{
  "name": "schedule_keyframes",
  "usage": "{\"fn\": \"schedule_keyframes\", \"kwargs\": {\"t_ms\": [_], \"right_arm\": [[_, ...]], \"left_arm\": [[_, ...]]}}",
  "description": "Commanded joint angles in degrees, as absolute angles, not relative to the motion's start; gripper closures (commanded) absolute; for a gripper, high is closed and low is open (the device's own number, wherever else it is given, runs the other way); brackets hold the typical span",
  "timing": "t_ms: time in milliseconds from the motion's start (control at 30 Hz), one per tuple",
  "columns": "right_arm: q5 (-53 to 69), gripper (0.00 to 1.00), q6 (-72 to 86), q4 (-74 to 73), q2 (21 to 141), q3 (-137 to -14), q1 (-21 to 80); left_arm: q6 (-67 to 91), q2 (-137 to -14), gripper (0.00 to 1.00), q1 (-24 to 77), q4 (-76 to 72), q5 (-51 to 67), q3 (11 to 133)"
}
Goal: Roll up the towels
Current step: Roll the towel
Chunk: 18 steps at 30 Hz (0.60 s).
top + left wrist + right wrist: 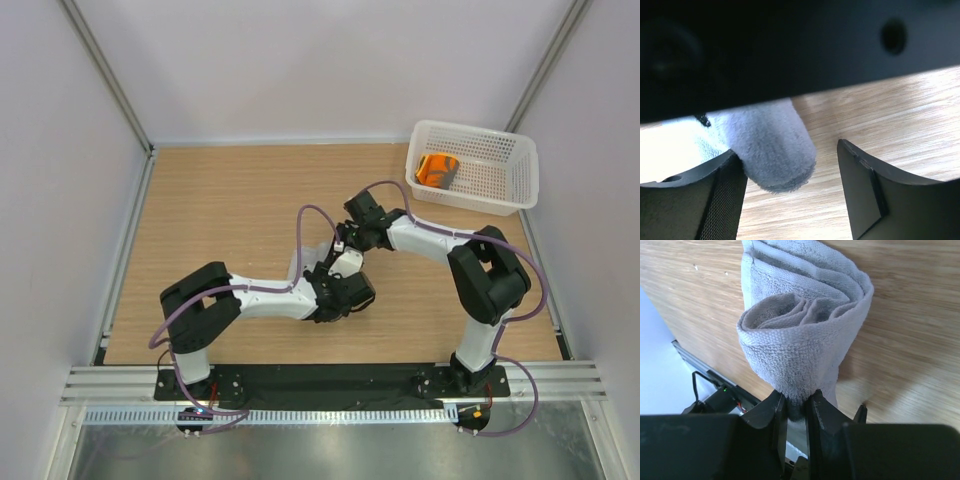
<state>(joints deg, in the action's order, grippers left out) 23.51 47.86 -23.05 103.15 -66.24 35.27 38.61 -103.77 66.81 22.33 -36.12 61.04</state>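
Shows light-grey towel [805,340] rolled into a loose tube, spiral layers plain at the near end in the right wrist view. Lies on the wooden table [220,200] about mid-workspace, between both grippers and mostly hidden under them from the top camera. Pinched at its lower edge by right gripper [796,412], fingers [775,415] drawn almost together with only a fold of cloth between them. Rest of roll stands up and away from that grip, one tail of cloth trailing flat on the wood behind.

From the left wrist, appears as a rounded fuzzy roll end inside left gripper [790,165]. Touches the inner face of one finger [720,195], with a clear gap and bare wood showing before the other. Jaws apart there, nothing squeezed.

Also shows orange towel [437,170] bundled inside the white perforated basket [495,185] at the far right corner of the table, well apart from both grippers. Cannot tell how neatly rolled; too small.

Left arm [215,300] stretched from the near-left base toward centre. Right arm [485,275] folded at the elbow, forearm reaching back toward centre from the right. Both wrists close together over the grey roll. Purple cables [310,225] looped along both arms.
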Motion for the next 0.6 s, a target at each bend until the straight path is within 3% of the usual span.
{"fn": "schedule_keyframes", "kwargs": {"t_ms": [0,100,167,200,400,433,533,567], "right_arm": [[31.8,0.99,51.5,-22.1,102.1,-64.7,37.0],[32.4,0.99,51.9,-21.9,101.5,-64.2,37.1],[32.8,0.99,51.9,-22.1,101.0,-63.6,37.0],[33.0,0.99,51.9,-22.1,100.9,-63.5,37.1],[33.7,0.95,51.5,-22.0,98.8,-60.1,37.0],[32.8,0.92,50.5,-23.4,98.4,-59.9,37.1],[29.6,0.53,48.5,-26.1,97.0,-60.0,36.4],[28.9,0.48,47.9,-26.9,96.9,-60.3,36.0]], "left_arm": [[42.2,-104.0,0.3,65.6,19.4,-40.3,62.8],[43.8,-103.9,0.41,65.6,20.7,-42.4,62.8],[44.5,-103.7,0.63,65.6,21.4,-43.6,62.8],[45.2,-103.6,0.81,65.6,21.6,-43.9,62.7],[45.4,-102.3,1.0,64.8,21.6,-41.8,62.0],[45.0,-101.7,1.0,64.5,21.1,-40.9,60.9],[44.7,-98.4,1.0,63.2,18.4,-34.6,57.4],[44.9,-97.4,1.0,62.9,17.7,-33.0,56.2]]}}
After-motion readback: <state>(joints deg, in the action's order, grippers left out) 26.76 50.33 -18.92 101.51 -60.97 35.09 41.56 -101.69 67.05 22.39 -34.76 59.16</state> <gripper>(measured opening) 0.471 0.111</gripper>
